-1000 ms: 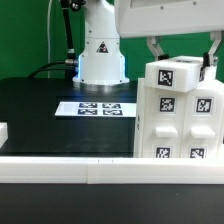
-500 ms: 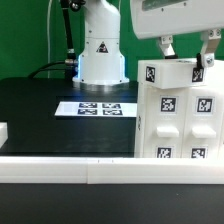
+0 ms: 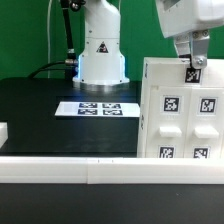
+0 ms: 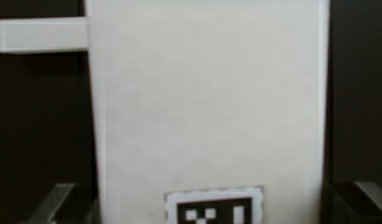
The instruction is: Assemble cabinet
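The cabinet (image 3: 180, 120) is a large white box with square tags, standing upright at the exterior view's right. My gripper (image 3: 189, 63) comes down from above onto a long white block on top of it. One finger (image 3: 197, 66) lies against the tagged near face and the other is behind the top edge. In the wrist view the long white block fills the space between the two fingers, and a tag sits at my gripper (image 4: 214, 206). The jaws look shut on the block. A smaller white part (image 4: 37, 36) shows beside it.
The marker board (image 3: 98, 107) lies flat on the black table in front of the robot base (image 3: 100, 50). A long white border bar (image 3: 80, 171) runs along the front. A small white part (image 3: 3, 131) sits at the exterior view's left edge.
My gripper has moved toward the exterior view's right and turned. The cabinet has kept its flat tagged face toward the camera.
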### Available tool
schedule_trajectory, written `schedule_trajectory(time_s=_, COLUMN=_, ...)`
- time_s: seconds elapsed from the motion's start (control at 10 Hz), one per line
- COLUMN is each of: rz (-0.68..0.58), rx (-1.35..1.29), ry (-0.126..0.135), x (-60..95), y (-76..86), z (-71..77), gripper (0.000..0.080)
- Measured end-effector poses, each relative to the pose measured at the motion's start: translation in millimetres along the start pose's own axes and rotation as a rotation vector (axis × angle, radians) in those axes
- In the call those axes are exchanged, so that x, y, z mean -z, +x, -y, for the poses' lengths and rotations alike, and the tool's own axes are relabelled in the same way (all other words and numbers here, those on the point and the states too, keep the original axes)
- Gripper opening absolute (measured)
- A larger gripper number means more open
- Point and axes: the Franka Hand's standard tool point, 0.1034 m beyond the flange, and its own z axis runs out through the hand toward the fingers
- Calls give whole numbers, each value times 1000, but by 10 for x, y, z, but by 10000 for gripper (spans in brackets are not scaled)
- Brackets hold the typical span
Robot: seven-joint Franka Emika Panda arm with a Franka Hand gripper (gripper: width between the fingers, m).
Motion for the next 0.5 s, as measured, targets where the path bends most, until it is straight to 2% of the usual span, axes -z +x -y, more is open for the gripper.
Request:
schedule_trajectory(time_s=0.2, rz=0, rx=-21, ry=1, x=0, y=2, z=2, gripper=560)
schedule_trajectory(time_s=0.3, rz=1, rx=-15, ry=1, x=1, y=-24, z=-2, gripper=638)
schedule_trajectory(time_s=0.4, rz=5, rx=-5, ry=3, x=18, y=-98, z=-7, gripper=767)
schedule_trajectory(time_s=0.5, rz=7, rx=2, ry=4, x=26, y=-152, z=-14, gripper=767)
